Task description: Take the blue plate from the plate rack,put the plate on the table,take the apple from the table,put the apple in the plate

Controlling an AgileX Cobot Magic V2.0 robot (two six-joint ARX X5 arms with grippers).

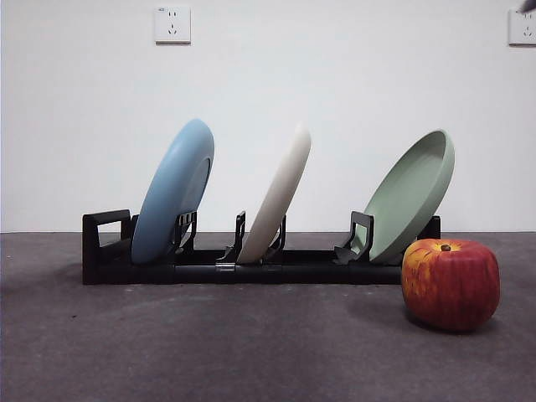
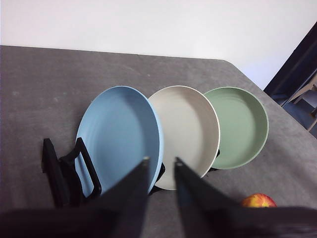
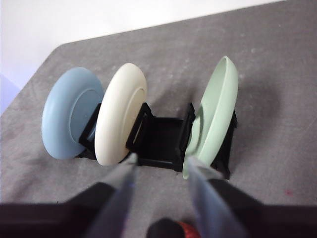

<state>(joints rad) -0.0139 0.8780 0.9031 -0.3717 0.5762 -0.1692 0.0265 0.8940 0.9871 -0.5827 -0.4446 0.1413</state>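
The blue plate (image 1: 174, 193) stands tilted in the left slot of the black plate rack (image 1: 107, 251). It also shows in the left wrist view (image 2: 119, 134) and the right wrist view (image 3: 67, 113). The apple (image 1: 450, 283) sits on the table (image 1: 209, 343) in front of the rack's right end. Its top shows in the left wrist view (image 2: 258, 201) and the right wrist view (image 3: 190, 229). My left gripper (image 2: 160, 161) hovers open above the rack, apart from the plates. My right gripper (image 3: 163, 161) hovers open on the other side. Neither holds anything.
A cream-white plate (image 1: 280, 191) stands in the middle slot and a sage-green plate (image 1: 412, 194) in the right slot. The green plate leans just behind the apple. A white wall stands behind the table. The table's far edge shows in the left wrist view (image 2: 237, 69).
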